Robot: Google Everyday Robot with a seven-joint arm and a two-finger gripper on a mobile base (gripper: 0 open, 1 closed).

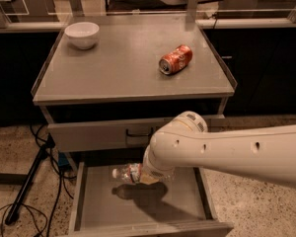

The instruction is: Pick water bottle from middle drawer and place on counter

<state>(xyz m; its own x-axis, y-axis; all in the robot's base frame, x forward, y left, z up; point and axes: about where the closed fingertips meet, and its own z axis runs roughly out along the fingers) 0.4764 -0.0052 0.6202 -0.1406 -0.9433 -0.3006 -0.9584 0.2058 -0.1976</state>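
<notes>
The water bottle [127,173], clear with a white cap pointing left, hangs on its side a little above the floor of the open middle drawer [101,206] and casts a shadow on it. My gripper [147,178] is around the bottle's middle, shut on it and mostly hidden under the white arm's wrist. The arm comes in from the right, over the drawer. The counter [118,73] is the grey top above it.
An orange-red soda can [175,59] lies on its side at the counter's right middle. A white bowl [82,34] stands at its back left. A closed drawer front with a dark handle [93,135] sits above the open drawer. Cables and a stand leg [32,174] lie on the floor at left.
</notes>
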